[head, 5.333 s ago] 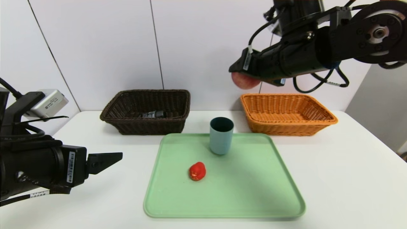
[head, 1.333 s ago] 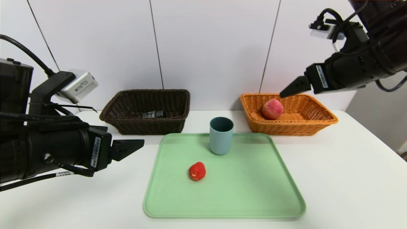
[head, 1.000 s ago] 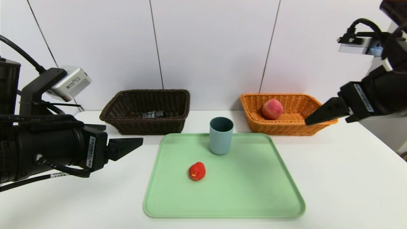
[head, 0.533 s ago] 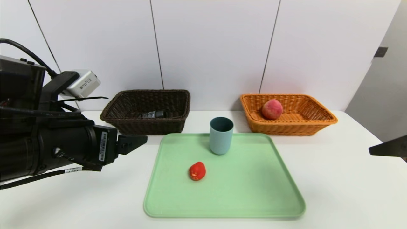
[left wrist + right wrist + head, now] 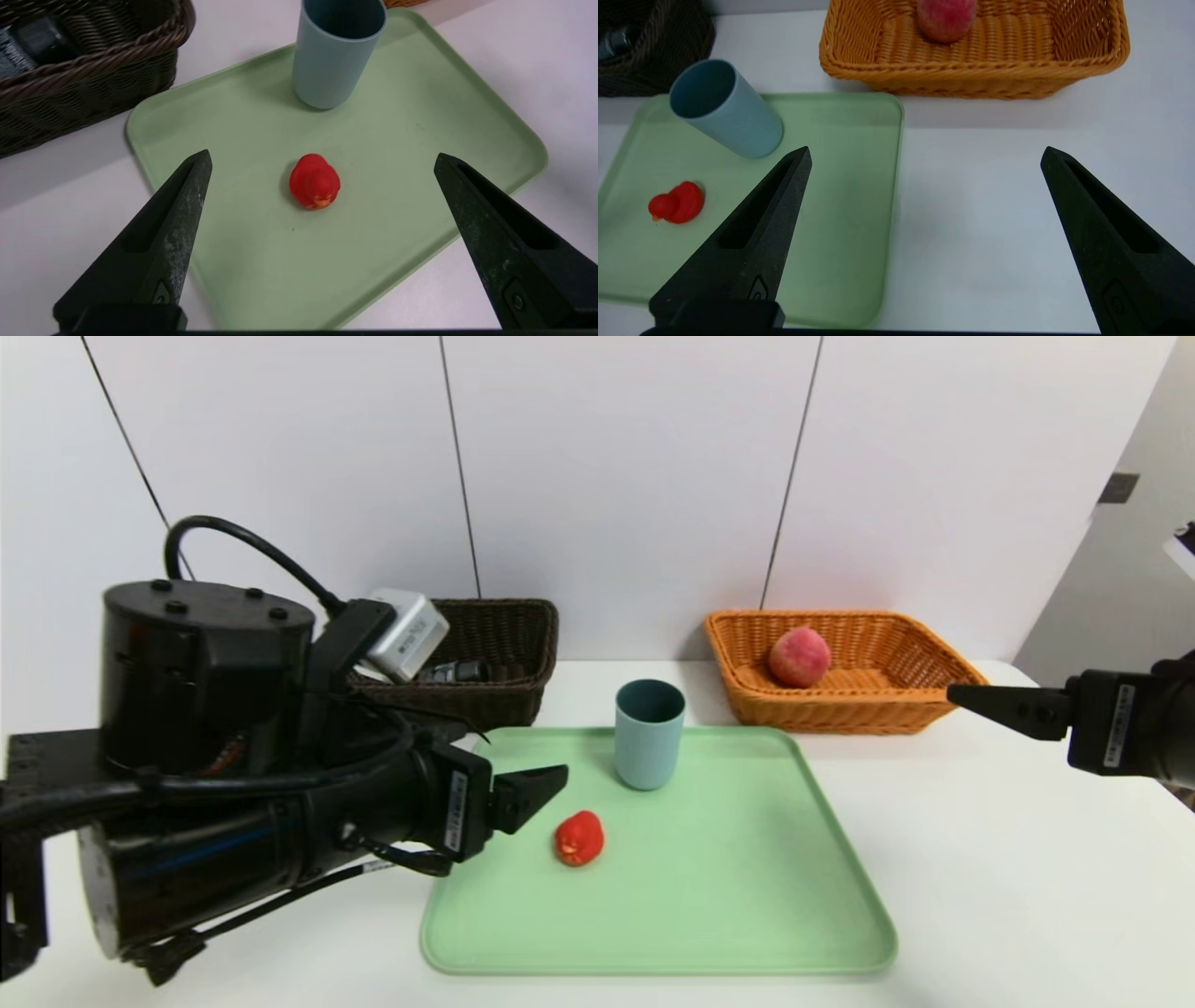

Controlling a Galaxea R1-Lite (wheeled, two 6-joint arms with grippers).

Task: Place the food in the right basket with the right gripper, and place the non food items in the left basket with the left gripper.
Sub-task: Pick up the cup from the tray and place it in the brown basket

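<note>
Claws are both standing wide: the left claw [image 5: 322, 156] is hovering above the small red duck toy [image 5: 315, 182] on the green rectangular tray [image 5: 658, 915]; the right claw [image 5: 927, 149] is hovering above the white desk [image 5: 1008, 859]; the round pink-red peach [image 5: 799, 657] is lying inside the orange wicker basket [image 5: 840, 714].

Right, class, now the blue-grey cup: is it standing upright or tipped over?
Upright: the blue-grey cup stands on its base on the green tray, its open mouth facing up.

Dark brown weave is seen on the left basket [image 5: 504, 694], orange-tan weave on the right basket [image 5: 840, 711]. The peach [image 5: 799, 657] is mottled pink-red. Plain blue-grey is shown by the cup [image 5: 646, 747], solid pale green by the tray [image 5: 728, 896], and bright red by the toy duck [image 5: 314, 181].
</note>
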